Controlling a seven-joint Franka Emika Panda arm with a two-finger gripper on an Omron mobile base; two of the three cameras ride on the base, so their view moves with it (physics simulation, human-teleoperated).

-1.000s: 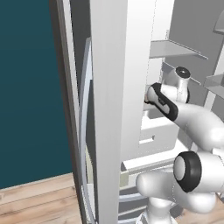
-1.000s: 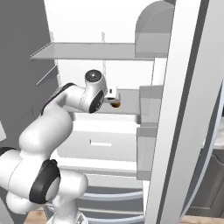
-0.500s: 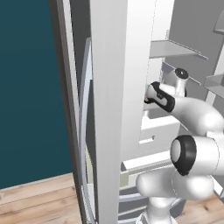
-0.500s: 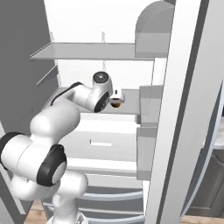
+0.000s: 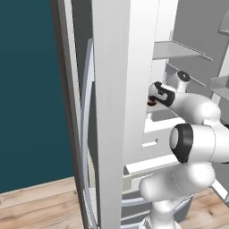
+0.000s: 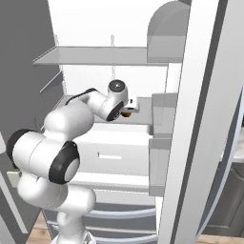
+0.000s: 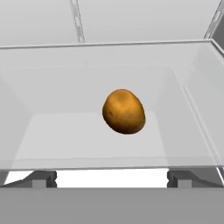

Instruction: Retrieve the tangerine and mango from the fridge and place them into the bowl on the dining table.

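Orange-brown and mottled, a single egg-shaped fruit, the mango (image 7: 124, 111) by its look, lay alone on a clear glass shelf (image 7: 192, 118) inside the fridge (image 6: 119, 28), near the middle of the shelf and apart from its edges. The hand view gave that close look; the two dark fingertips (image 7: 43, 177) of the gripper (image 7: 111, 178) stood wide apart at the glass shelf's near edge, one off to each side of the fruit, touching nothing and holding nothing.

From the right base view, the white arm reached into the open fridge, its hand at the shelf below a single glass shelf (image 6: 100, 55), and only a small brown-orange sliver of the fruit (image 6: 127, 114) peeked past the wrist. That view also showed one white drawer (image 6: 112, 155) under the hand, boxy door bins (image 6: 162, 143) beside it, and a smooth grey door edge (image 6: 200, 119) at the right.

From the left base view, a broad pale door panel (image 5: 114, 89) hid most of the fridge's inside; a teal wall (image 5: 31, 89) and wooden plank floor (image 5: 40, 205) lay outside it. A speck of orange (image 5: 151, 102) showed by the wrist. Whether the tangerine was anywhere inside could not be told.
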